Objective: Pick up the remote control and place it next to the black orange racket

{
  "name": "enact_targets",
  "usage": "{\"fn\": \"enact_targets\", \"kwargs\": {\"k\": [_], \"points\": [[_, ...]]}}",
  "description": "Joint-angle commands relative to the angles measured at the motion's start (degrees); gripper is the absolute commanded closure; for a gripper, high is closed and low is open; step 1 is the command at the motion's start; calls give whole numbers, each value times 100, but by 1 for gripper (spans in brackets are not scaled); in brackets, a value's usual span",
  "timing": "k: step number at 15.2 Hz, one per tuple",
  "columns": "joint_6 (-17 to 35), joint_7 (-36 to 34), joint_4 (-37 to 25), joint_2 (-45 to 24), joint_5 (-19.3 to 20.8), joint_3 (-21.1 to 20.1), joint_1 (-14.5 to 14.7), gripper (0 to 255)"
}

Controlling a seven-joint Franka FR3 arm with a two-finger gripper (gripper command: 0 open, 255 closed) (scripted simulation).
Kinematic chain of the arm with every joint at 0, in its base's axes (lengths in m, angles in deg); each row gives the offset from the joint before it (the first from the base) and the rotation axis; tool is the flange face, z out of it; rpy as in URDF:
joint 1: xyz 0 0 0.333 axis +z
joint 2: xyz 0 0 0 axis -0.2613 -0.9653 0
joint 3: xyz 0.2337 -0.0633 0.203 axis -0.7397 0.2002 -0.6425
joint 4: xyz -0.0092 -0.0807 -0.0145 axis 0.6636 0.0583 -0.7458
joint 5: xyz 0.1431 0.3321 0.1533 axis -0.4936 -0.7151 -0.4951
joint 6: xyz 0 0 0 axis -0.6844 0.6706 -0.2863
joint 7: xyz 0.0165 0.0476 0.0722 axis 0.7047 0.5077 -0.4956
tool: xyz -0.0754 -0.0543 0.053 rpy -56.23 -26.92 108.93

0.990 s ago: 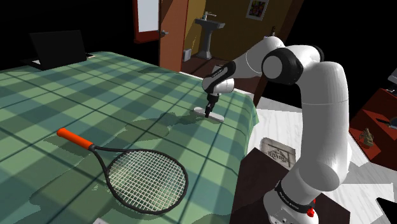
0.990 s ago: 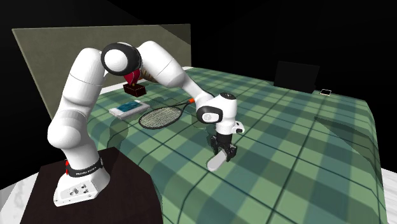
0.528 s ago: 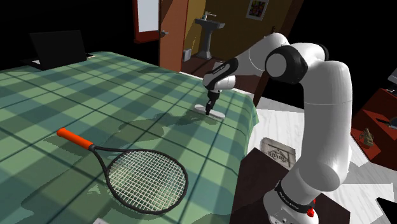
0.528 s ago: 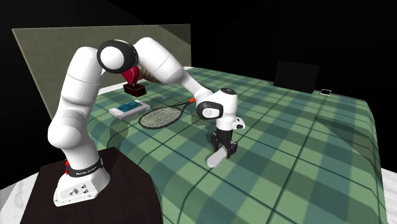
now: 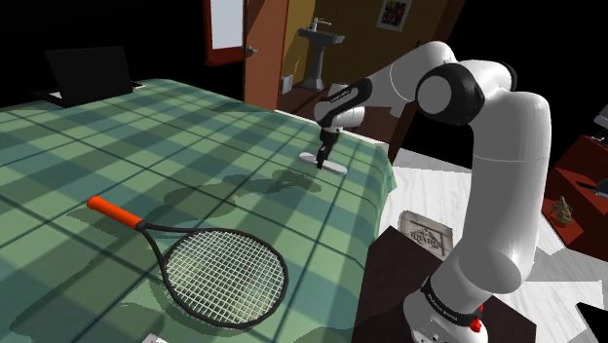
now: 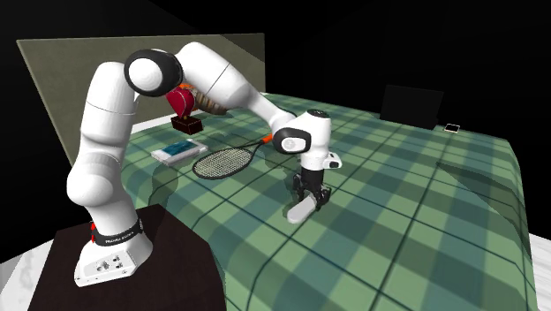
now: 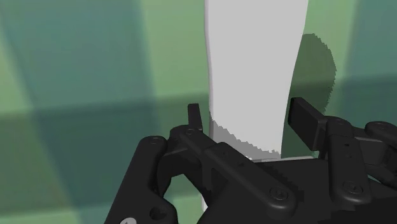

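I am watching the one all-black two-finger gripper (image 7: 250,118) clamping its fingers on the long sides of the single plain white, slab-shaped remote control (image 7: 251,70). The remote is held just above the green plaid bed's (image 5: 146,146) edge nearest the stand, close to a corner. The one black-framed, orange-handled racket (image 5: 219,276) is lying flat, well apart, towards the bed's other end.

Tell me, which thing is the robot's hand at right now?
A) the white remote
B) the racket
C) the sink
A: the gripper is round the remote, near the bed's edge, and the racket lies apart from it.
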Motion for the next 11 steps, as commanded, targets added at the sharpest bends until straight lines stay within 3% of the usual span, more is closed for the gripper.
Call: {"fn": "enact_targets", "kwargs": {"k": [1,9,11], "points": [[-128,-21,-23,109,43,26,11,255],[-618,-123,-193,445,190,96,59,255],[-659,-365,-329,360,197,20,211,255]]}}
